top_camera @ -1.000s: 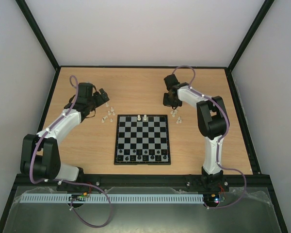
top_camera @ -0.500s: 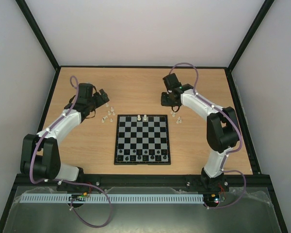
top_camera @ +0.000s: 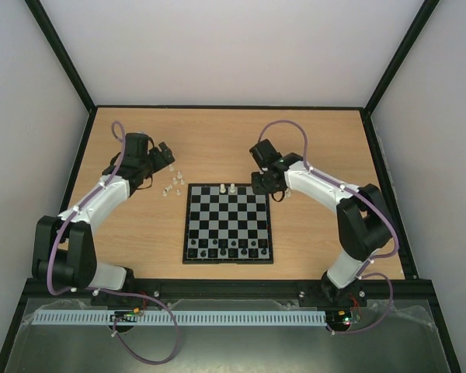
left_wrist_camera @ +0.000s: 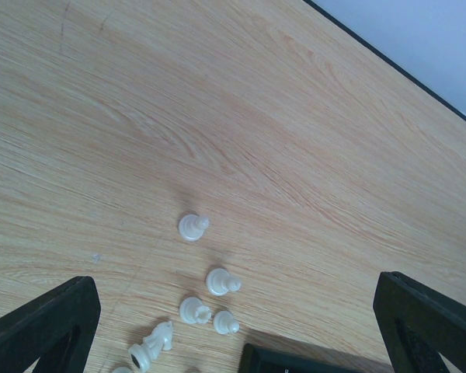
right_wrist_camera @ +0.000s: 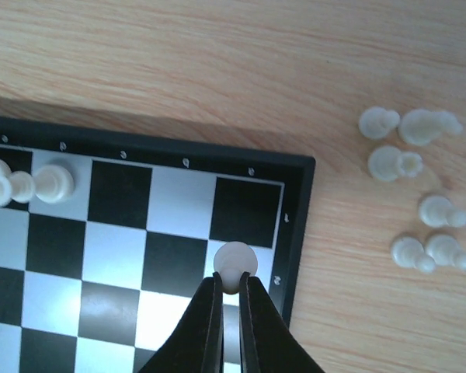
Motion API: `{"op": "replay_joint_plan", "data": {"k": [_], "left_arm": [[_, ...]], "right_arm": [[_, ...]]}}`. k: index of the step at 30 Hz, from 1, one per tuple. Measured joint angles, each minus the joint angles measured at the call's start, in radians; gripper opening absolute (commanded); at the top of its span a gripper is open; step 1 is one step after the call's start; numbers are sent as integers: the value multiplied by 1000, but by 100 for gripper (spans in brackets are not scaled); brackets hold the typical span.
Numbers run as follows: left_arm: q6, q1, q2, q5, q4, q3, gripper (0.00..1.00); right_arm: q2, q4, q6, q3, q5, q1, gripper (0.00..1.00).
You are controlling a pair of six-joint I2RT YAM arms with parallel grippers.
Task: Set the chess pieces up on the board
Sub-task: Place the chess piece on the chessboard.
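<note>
The board (top_camera: pixel 229 223) lies mid-table, with two whitish pieces (top_camera: pixel 227 189) on its far row and black pieces along its near row. My right gripper (right_wrist_camera: pixel 231 284) is shut on a whitish pawn (right_wrist_camera: pixel 234 263) and holds it over the board's far right corner (right_wrist_camera: pixel 291 210); it shows in the top view (top_camera: pixel 262 183) too. Several whitish pieces (right_wrist_camera: pixel 419 194) lie on the wood right of the board. My left gripper (top_camera: pixel 165 155) is open above several whitish pieces (left_wrist_camera: pixel 206 303) left of the board's far left corner (left_wrist_camera: pixel 295 364).
The wooden table (top_camera: pixel 217 140) is ringed by a black frame with white walls behind. The left cluster of pieces (top_camera: pixel 171 181) lies between the left gripper and the board. A knight (left_wrist_camera: pixel 151 346) lies on its side.
My right arm swung left and nearer, carrying the pawn from above the right cluster to over the board's far right corner. The left arm has not moved.
</note>
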Motion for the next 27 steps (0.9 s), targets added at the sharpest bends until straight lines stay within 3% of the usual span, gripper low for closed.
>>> {"op": "replay_joint_plan", "data": {"k": [10,27], "left_arm": [[0,0,-2,0,0,-2,99],[1,0,-3,0,0,-2,100]], "right_arm": [[-25,13,16,-111,-25,5,2],[22,52,17,-103,-40,8,2]]}}
